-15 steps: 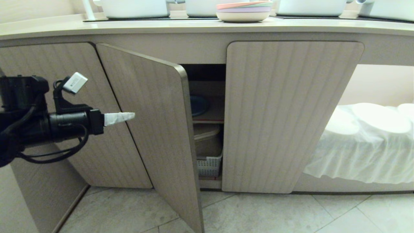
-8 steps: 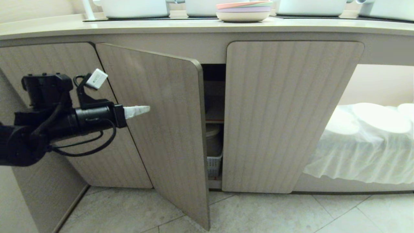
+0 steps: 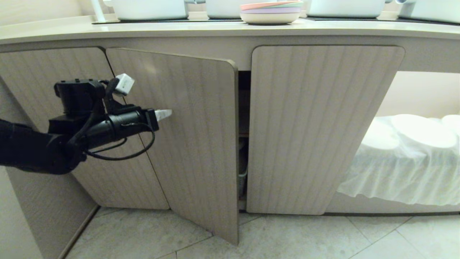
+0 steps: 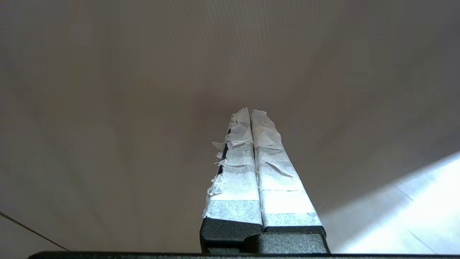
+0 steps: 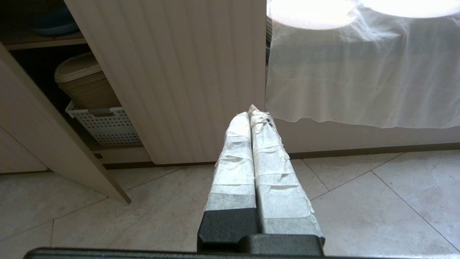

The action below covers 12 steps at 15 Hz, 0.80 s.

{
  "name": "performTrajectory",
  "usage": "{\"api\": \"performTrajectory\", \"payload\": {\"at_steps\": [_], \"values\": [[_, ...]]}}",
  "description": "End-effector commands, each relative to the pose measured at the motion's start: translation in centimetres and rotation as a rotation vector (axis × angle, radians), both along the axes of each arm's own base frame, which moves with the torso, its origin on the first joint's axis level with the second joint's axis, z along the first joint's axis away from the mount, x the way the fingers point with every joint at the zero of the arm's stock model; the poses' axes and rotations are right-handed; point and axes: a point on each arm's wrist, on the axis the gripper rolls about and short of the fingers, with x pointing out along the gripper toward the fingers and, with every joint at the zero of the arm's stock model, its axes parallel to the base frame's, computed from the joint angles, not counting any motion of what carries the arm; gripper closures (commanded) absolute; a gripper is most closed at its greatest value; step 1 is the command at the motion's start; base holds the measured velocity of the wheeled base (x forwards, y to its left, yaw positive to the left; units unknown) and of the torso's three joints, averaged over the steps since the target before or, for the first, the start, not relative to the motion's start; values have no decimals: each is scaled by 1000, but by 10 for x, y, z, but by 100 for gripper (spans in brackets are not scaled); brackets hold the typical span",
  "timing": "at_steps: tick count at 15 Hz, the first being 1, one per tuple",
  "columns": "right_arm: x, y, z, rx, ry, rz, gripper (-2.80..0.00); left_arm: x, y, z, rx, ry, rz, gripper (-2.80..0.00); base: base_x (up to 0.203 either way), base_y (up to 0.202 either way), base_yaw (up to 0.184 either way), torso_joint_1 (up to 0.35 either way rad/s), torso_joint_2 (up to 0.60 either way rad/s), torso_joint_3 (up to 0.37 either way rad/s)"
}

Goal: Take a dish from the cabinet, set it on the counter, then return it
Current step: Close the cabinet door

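Note:
The cabinet's left door [image 3: 194,136] stands slightly ajar, leaving a narrow dark gap [image 3: 243,136] beside the closed right door [image 3: 316,126]. My left gripper [image 3: 167,114] is shut and empty, its taped tips [image 4: 250,112] against that door's ribbed outer face. In the head view the door hides the dish. In the right wrist view the blue dish [image 5: 54,23] lies on the upper inner shelf. My right gripper [image 5: 251,111] is shut and empty, low over the floor in front of the right door. The counter [image 3: 143,30] runs along the top.
A pink-topped stack of pastel plates [image 3: 271,12] and white pots [image 3: 147,9] stand on the counter. Inside the cabinet, a lidded beige container [image 5: 82,81] sits in a white basket [image 5: 104,124]. A white cloth [image 3: 402,158] covers things at the right. Tiled floor [image 3: 305,237] lies below.
The left door has swung most of the way shut. My left gripper moved right with it. The gap narrowed, and the dish dropped out of the head view.

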Motion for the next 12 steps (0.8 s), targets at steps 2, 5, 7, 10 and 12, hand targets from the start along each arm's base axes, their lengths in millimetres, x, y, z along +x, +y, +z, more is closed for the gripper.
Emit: {"api": "performTrajectory", "payload": {"at_steps": [2,5,7,10,12], "values": [[0,0,0,0,-1,0,0,1,0,-2,-4,-33,23,0,0,0,0,0,0,0],[0,0,0,0,-1,0,0,-17,2,7,-6,-48,18,0,0,0,0,0,0,0],[0,0,0,0,-1,0,0,-38,4,10,-7,-47,13,0,0,0,0,0,0,0],[0,0,0,0,1,0,0,-72,9,16,-8,-58,18,0,0,0,0,0,0,0],[0,0,0,0,1,0,0,-98,12,20,-8,-77,24,0,0,0,0,0,0,0]]}}
